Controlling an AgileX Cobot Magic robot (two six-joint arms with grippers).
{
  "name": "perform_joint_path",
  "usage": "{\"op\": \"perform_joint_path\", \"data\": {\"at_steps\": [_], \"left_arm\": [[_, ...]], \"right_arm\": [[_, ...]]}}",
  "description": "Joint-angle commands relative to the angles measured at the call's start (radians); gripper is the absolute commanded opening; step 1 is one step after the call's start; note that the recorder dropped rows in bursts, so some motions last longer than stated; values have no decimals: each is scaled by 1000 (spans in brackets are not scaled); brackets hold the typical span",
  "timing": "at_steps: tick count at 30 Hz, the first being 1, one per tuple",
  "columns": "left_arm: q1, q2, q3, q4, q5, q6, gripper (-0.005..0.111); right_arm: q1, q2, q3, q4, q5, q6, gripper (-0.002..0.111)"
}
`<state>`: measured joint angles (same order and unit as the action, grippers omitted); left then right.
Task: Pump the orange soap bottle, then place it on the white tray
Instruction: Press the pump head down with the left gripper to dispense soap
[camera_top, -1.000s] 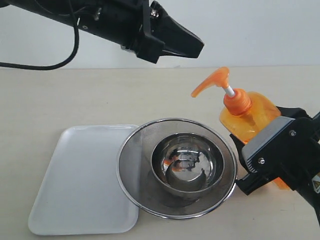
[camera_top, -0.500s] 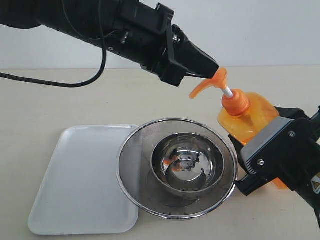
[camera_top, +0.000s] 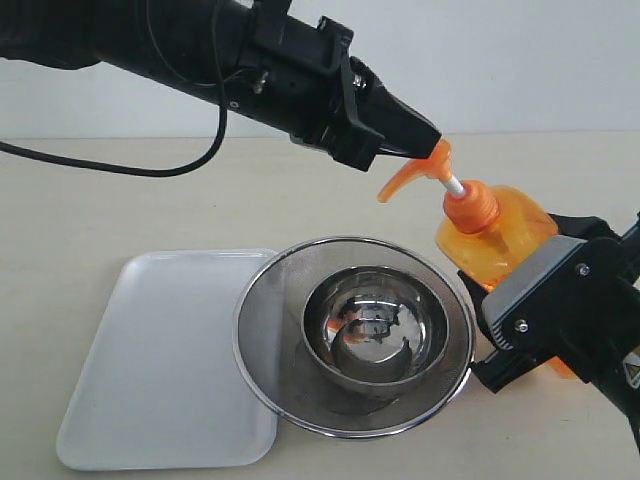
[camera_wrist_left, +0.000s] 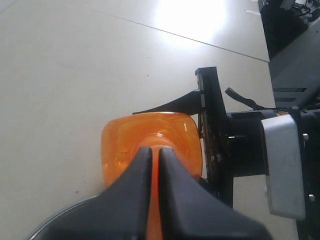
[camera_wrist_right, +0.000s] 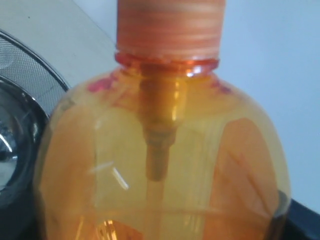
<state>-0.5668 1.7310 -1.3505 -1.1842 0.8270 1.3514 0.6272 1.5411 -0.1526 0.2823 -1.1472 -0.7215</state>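
The orange soap bottle (camera_top: 505, 232) leans over the table on the right, its orange pump head (camera_top: 412, 176) pointing left above a steel strainer. My right gripper (camera_top: 515, 275) is shut on the bottle's lower body, which fills the right wrist view (camera_wrist_right: 160, 165). My left gripper (camera_top: 428, 138) is shut, and its tips rest on top of the pump head. In the left wrist view the shut left gripper (camera_wrist_left: 156, 151) sits directly over the orange soap bottle (camera_wrist_left: 120, 145). The white tray (camera_top: 165, 360) lies flat at the lower left with nothing on it.
A round steel mesh strainer (camera_top: 268, 300) sits mid-table with a steel bowl (camera_top: 425, 335) inside it, overlapping the tray's right edge and just clear of the bottle's side. A black cable (camera_top: 90, 165) hangs in the air from my left arm.
My left arm has swung down and to the right, bringing its shut tips onto the pump head. The pump head has dipped slightly. The right gripper and bottle have hardly moved.
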Motion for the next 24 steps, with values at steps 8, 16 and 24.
{"op": "perform_joint_path", "data": {"at_steps": [8,16,24], "left_arm": [[-57,72,1,16,9,11,5],[-62,72,1,20,3,11,5],[-62,81,1,14,3,11,5]], "right_arm": [[1,-5,-9,-78,-59,17,0],[1,-5,-9,-113,-61,33,0],[1,-5,-9,-117,-67,32,0]]}}
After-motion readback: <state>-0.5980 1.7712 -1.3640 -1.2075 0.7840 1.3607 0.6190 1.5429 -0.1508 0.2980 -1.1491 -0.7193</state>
